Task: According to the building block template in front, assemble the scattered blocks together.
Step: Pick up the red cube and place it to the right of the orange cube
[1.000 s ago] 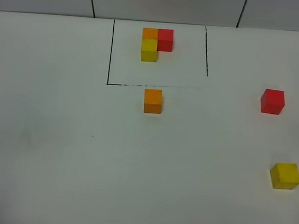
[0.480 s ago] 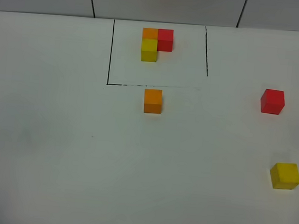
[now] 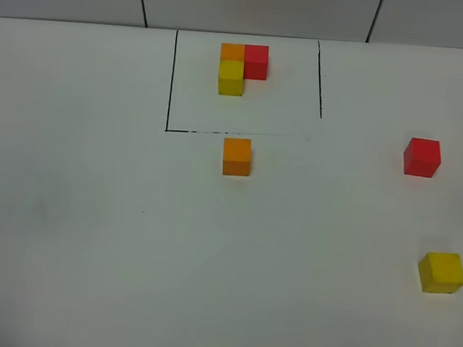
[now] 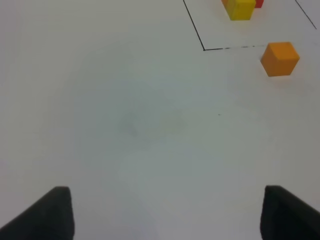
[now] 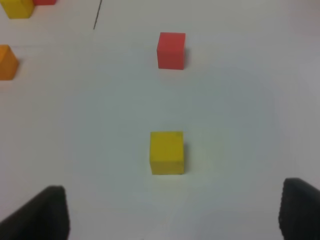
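Observation:
The building block template [image 3: 242,67] is an L of orange, red and yellow cubes inside a thin black outline [image 3: 170,95] at the back of the white table. The loose orange block [image 3: 236,156] sits just in front of the outline; it also shows in the left wrist view [image 4: 279,59]. The loose red block [image 3: 422,157] and yellow block [image 3: 441,272] lie at the right, both also in the right wrist view, red [image 5: 171,50] and yellow [image 5: 167,152]. My left gripper [image 4: 165,212] and right gripper [image 5: 172,210] are open and empty, fingertips wide apart; neither shows in the exterior view.
The white table [image 3: 89,226] meets a grey panelled wall [image 3: 254,5] at the back. In the left wrist view the template's yellow cube [image 4: 240,9] and an outline corner [image 4: 204,49] show.

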